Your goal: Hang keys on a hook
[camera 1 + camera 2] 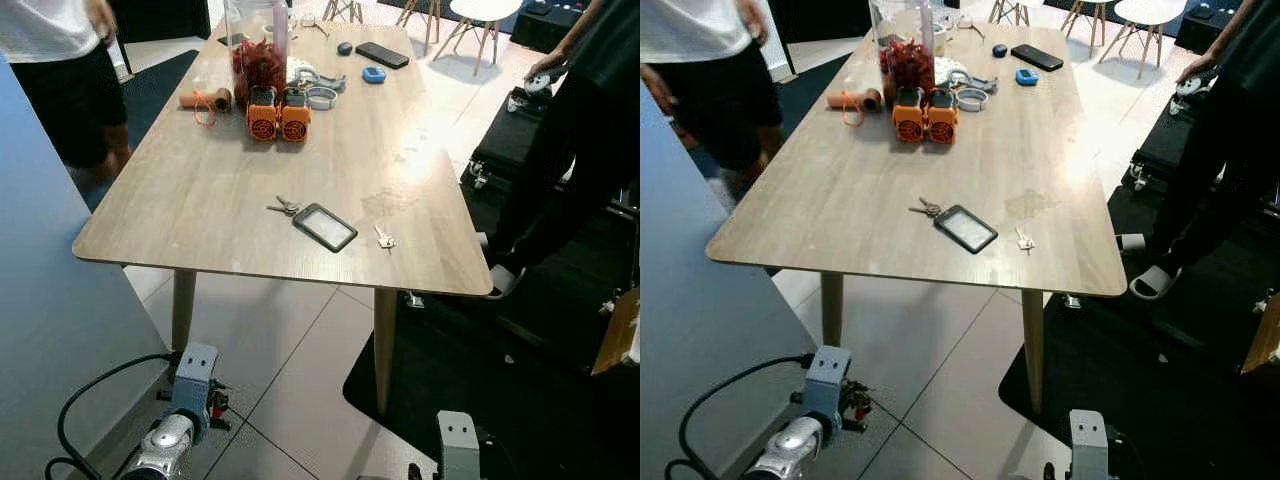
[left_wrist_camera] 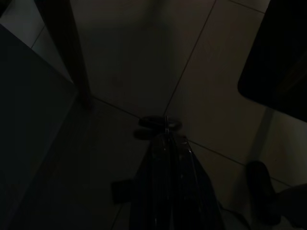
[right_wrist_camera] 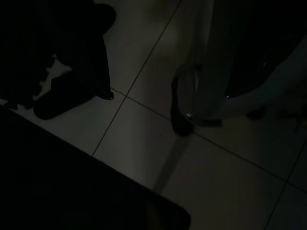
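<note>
A small bunch of keys point(image 1: 285, 207) lies on the wooden table point(image 1: 220, 190) near its front edge, touching a black card holder point(image 1: 324, 226). A single loose key point(image 1: 384, 238) lies just right of the holder. Both of my arms hang low in front of the table, well below its top. The left arm point(image 1: 180, 415) is at the bottom left with a black cable. In the dark left wrist view, my left gripper point(image 2: 165, 126) points at the tiled floor with its fingers closed on another small bunch of keys. The right arm point(image 1: 457, 445) hangs at the bottom right.
Far end of the table: a jar of red things point(image 1: 258, 50), two orange devices point(image 1: 278, 115), a black phone point(image 1: 381, 54). A person point(image 1: 60, 70) stands at the left, another point(image 1: 590, 120) at the right. A blue panel point(image 1: 50, 330) stands close on my left; a black mat point(image 1: 520, 400) covers the floor on the right.
</note>
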Robot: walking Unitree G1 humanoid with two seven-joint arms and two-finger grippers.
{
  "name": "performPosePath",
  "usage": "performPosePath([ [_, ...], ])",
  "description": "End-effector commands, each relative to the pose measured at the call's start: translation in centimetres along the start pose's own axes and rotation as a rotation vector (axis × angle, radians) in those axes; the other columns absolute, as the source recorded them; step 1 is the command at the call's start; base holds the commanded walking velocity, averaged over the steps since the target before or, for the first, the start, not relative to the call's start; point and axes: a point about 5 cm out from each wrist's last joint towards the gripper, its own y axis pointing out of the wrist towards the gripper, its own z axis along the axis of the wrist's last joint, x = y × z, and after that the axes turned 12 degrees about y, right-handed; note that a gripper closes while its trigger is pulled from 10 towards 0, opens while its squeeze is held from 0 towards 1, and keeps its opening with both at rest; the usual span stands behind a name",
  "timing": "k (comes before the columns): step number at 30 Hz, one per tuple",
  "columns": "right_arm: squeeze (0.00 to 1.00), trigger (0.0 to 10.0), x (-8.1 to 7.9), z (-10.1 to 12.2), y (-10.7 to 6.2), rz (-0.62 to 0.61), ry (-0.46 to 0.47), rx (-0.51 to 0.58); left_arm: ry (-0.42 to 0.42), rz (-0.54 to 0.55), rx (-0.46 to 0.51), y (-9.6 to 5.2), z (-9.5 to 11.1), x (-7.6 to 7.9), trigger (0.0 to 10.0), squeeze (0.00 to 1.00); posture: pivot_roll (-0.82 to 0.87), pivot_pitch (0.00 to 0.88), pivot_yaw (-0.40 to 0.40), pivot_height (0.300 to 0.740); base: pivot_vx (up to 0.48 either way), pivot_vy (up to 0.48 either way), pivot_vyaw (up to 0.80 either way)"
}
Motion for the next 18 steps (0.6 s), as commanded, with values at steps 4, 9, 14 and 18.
performPosePath([
  [4,0.00,10.0,0.36,0.01,-0.01,-0.015,0.018,-0.005,-0.004,-0.012,0.002,0.08,0.08,0.47,10.0,0.00,0.07,0.052,-0.032,0.740,0.000,0.000,0.00],
  [9,0.00,10.0,0.41,0.10,0.02,-0.015,0.010,-0.008,-0.012,-0.006,0.001,0.14,0.19,0.40,10.0,0.00,0.06,0.050,-0.036,0.740,0.000,0.000,0.00],
  [14,0.00,10.0,0.44,0.19,0.04,-0.019,0.010,-0.006,-0.015,0.000,-0.009,0.08,-0.02,0.37,10.0,0.00,0.06,0.057,-0.029,0.740,0.000,0.000,0.00],
  [18,0.00,10.0,0.64,0.24,0.02,-0.022,0.009,-0.003,-0.018,-0.008,-0.004,0.06,-0.07,0.63,10.0,0.00,0.06,0.058,-0.034,0.740,0.000,0.000,0.00],
])
